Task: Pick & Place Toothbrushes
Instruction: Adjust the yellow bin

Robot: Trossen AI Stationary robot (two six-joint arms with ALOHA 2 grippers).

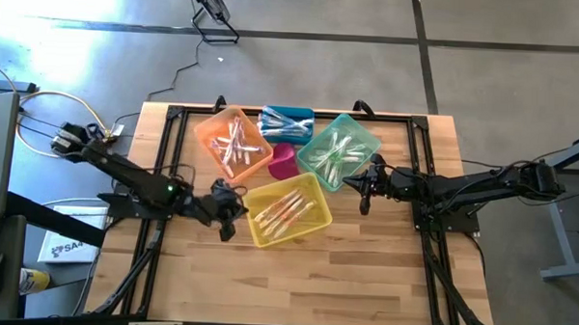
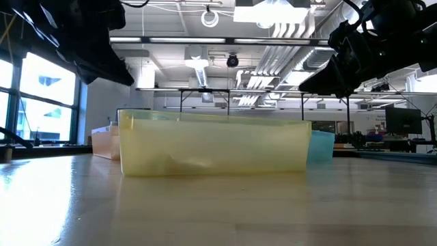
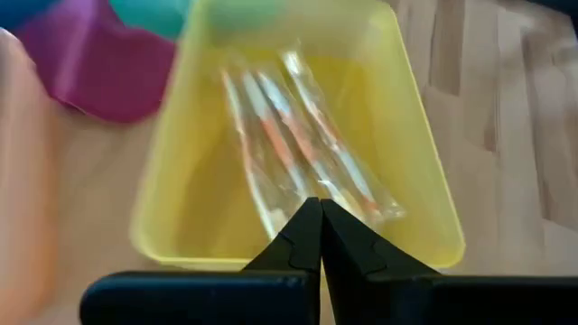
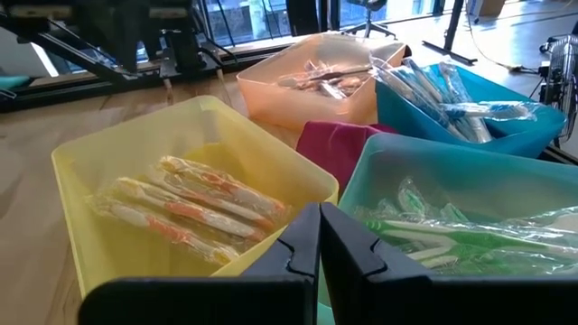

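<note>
The high view shows both empty, closed grippers, left gripper (image 1: pixel 228 211) by the yellow bin (image 1: pixel 311 229), right gripper (image 1: pixel 366 184) by the green bin (image 1: pixel 368 138).

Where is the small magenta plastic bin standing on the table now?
In the high view, the small magenta plastic bin stands mid-table, enclosed by the orange bin, blue bin, green bin and yellow bin.

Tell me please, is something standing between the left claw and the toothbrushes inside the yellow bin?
No. The left claw, shut and empty, sits just outside the yellow bin, beside its left edge. The toothbrushes lie uncovered inside, and the claw is already higher than the rim; nothing visible blocks it.
</note>
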